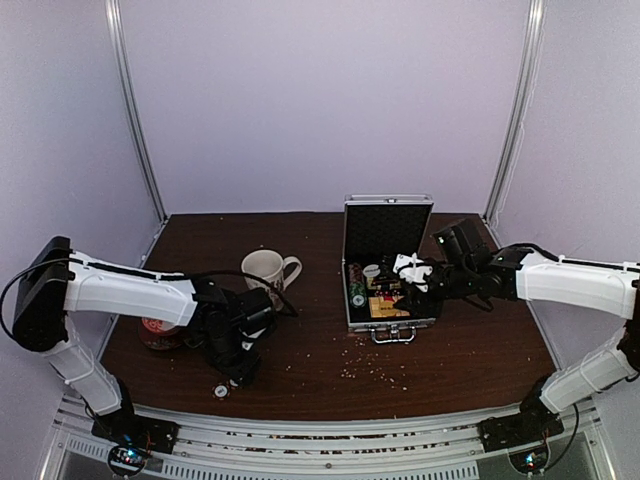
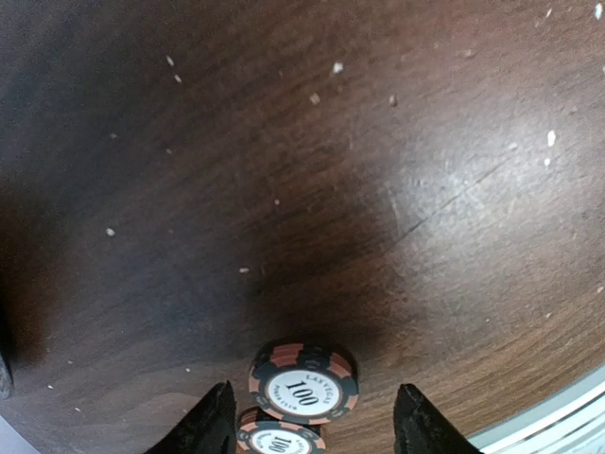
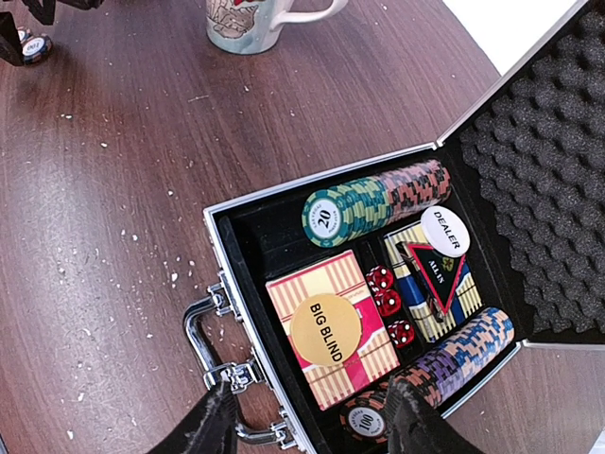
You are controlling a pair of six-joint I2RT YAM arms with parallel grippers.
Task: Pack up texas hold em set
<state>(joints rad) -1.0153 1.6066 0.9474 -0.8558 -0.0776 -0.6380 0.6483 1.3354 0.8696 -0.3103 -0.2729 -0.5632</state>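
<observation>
The silver briefcase (image 1: 388,262) stands open on the table, its lid upright. In the right wrist view it (image 3: 219,248) holds a green chip row (image 3: 378,200), a lower chip row (image 3: 454,359), a red-striped card box under a BIG BLIND button (image 3: 326,329), three red dice (image 3: 388,303), a blue-yellow card box (image 3: 463,298) and the white dealer button (image 3: 445,231). My right gripper (image 3: 312,421) is open and empty above the case's handle edge (image 1: 412,284). My left gripper (image 2: 314,421) is open just above the table, straddling two loose "100" chips (image 2: 303,381), not gripping them (image 1: 236,374).
A white patterned mug (image 1: 268,268) stands left of the case, also in the right wrist view (image 3: 250,19). A red-and-white tin (image 1: 158,332) sits behind my left arm. Pale crumbs (image 1: 372,366) are scattered in front of the case. The table's front rail (image 2: 558,416) is close to the chips.
</observation>
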